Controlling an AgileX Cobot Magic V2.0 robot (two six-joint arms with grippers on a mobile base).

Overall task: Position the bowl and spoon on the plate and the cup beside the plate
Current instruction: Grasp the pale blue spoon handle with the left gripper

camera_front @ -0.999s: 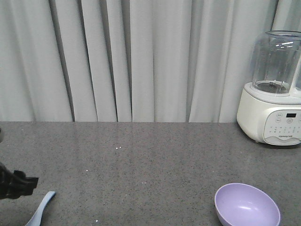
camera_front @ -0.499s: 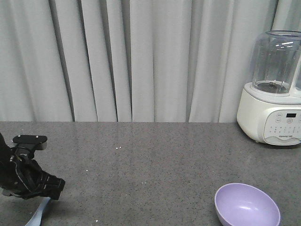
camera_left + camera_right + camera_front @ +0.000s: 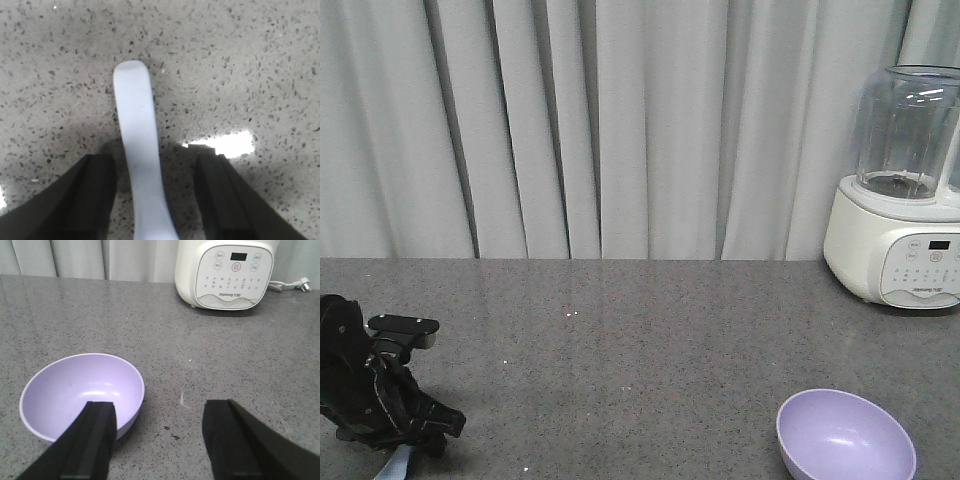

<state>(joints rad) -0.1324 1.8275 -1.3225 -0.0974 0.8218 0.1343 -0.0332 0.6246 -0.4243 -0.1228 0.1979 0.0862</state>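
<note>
A pale, white-bluish spoon (image 3: 140, 165) lies flat on the speckled grey counter (image 3: 640, 340), its short handle running straight out ahead between the spread fingers (image 3: 95, 195) of the left end effector (image 3: 156, 197), which is lowered over it with a clear gap on either side of the handle. The placement reads as the line-up for a pinch: jaws wide, the handle centred between them, nothing gripped yet. The handle is smooth and slightly glossy, rounded at the tip and widening a little toward it; the spoon's head is hidden beneath the end effector. Well off to that end effector's right, the lavender bowl (image 3: 82, 390) sits upright and empty, plain and smooth with a thin pale rim, ahead and to the left of the right end effector (image 3: 162, 440). That one's jaws are also spread and hold nothing; one finger stands in front of the bowl's near rim, though whether it touches cannot be told. Neither the plate nor the cup appears in any view, so the arranging looks to be at an early stage. Beyond the bowl, a white kitchen appliance (image 3: 225, 272) with a clear jar stands at the back of the counter against a grey curtain (image 3: 620, 130).
</note>
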